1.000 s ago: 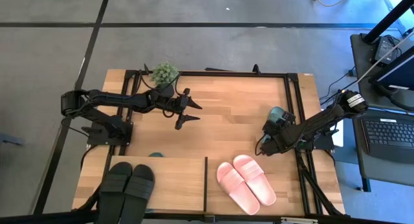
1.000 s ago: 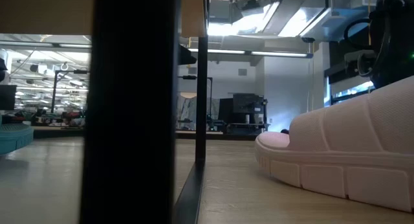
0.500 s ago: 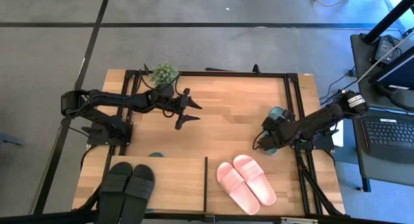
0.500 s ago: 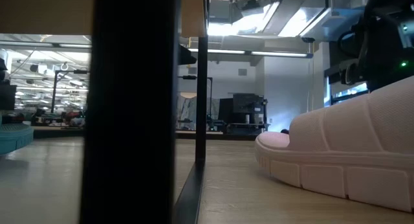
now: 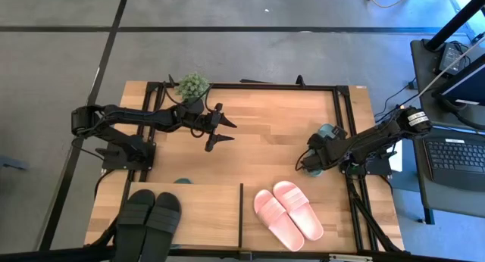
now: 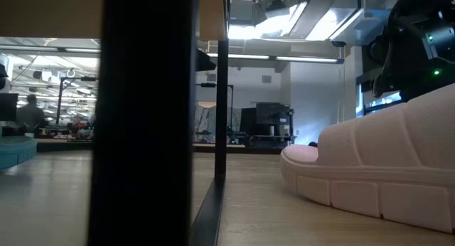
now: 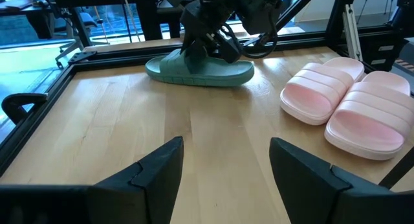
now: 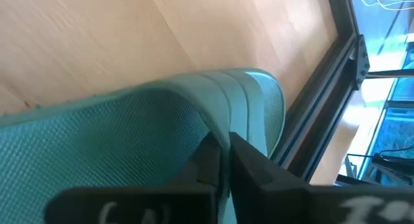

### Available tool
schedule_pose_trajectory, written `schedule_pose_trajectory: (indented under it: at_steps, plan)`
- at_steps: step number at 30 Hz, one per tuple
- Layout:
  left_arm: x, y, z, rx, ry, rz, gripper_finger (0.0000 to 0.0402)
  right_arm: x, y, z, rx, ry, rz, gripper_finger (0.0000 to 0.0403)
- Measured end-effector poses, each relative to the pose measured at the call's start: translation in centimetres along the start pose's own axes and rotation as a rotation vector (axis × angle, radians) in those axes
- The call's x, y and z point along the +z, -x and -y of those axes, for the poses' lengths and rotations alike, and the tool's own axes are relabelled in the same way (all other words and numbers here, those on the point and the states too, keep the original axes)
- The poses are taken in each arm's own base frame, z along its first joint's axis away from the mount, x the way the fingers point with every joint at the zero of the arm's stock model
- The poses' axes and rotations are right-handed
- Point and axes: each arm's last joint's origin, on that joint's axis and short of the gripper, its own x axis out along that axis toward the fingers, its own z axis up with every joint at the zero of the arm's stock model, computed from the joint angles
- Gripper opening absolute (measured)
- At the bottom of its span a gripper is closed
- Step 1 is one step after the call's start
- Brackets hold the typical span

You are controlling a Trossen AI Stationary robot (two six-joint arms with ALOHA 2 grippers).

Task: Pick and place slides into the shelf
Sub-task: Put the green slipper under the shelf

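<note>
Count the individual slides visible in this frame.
6 for certain: two black slides on the shelf's left half, two pink slides right of its divider, one green slide in the right gripper, another partly showing in the shelf's left compartment. Others may be hidden.

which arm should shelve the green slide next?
Right. The right gripper is already shut on the green slide near the table's right edge. The left gripper hangs open over mid-table, holding nothing, away from it.

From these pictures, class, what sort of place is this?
Probably a robotics lab or workshop. Two robot arms stand at a wooden table in a black frame, a desk with a keyboard is alongside, and the low view shows a large room with more equipment behind.
</note>
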Motion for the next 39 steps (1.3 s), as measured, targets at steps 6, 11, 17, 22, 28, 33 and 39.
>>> schedule_pose_trajectory:
  at_steps: [6,11,17,22,28,33,39]
  plan:
    - [0.0,0.0,0.0,0.0,0.0,0.0,0.0221,0.0,0.0,0.0,0.002,-0.005,-0.003,0.0017]
    - [0.0,0.0,0.0,-0.001,0.003,0.0,0.0221,0.0,0.0,0.0,0.006,-0.026,-0.003,0.0015]
    - [0.1,-0.2,0.5,-0.021,0.107,0.001,0.0221,0.8,0.9,-0.2,0.045,-0.047,0.012,0.0015]
    - [0.3,-0.4,1.1,-0.043,0.143,0.011,0.0221,3.1,3.5,-0.1,0.067,-0.022,0.148,0.0015]
    - [0.5,-0.6,1.6,-0.063,0.397,0.016,0.0221,6.6,7.9,0.6,0.036,0.155,0.385,0.0015]
    - [1.8,-0.4,0.5,-0.078,0.618,0.023,0.0221,9.5,11.6,0.9,0.014,0.383,0.595,0.0015]
    - [4.0,0.5,-1.8,-0.239,0.959,-0.001,0.0221,11.6,14.0,0.6,-0.044,0.638,0.791,0.0015]
